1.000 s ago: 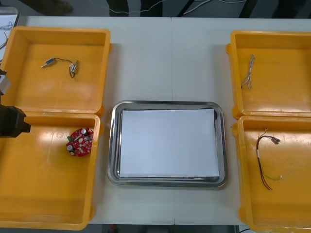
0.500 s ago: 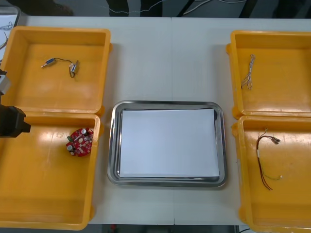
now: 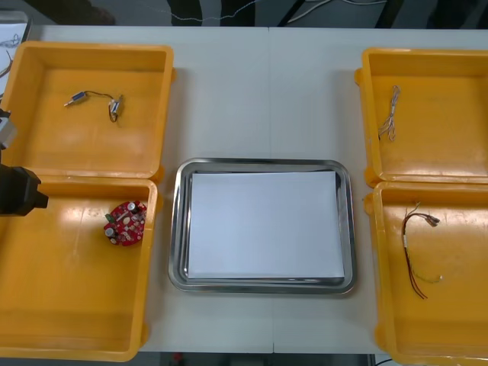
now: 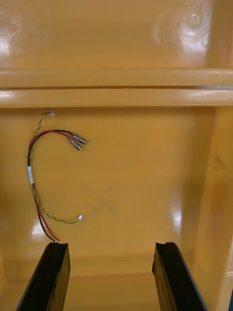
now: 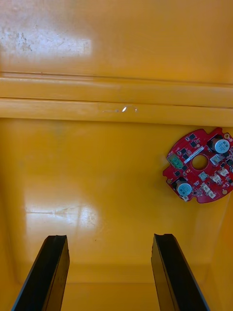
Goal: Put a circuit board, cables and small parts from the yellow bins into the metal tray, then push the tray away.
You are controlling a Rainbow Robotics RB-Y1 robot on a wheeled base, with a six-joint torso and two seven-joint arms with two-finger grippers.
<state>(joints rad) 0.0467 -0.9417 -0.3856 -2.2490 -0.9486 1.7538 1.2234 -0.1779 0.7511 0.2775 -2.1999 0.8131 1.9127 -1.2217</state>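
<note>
A round red circuit board [image 3: 126, 223] lies in the near left yellow bin [image 3: 69, 305]. My left gripper [image 5: 110, 274] hangs open over that bin's floor, and the circuit board [image 5: 200, 165] sits ahead of its fingers, off to the side of one. My left arm [image 3: 17, 191] shows at the table's left edge. A red and yellow cable [image 3: 418, 245] lies in the near right bin [image 3: 457, 305]. My right gripper [image 4: 110, 277] is open above that bin, with the cable [image 4: 41, 175] ahead of one finger. The metal tray [image 3: 177, 229], white inside, holds nothing.
The far left bin [image 3: 46, 152] holds small metal parts [image 3: 95, 101] on a thin dark wire. A thin pale twisted cable [image 3: 390, 113] lies in the far right bin [image 3: 450, 145]. Bare table stretches beyond the tray [image 3: 267, 91].
</note>
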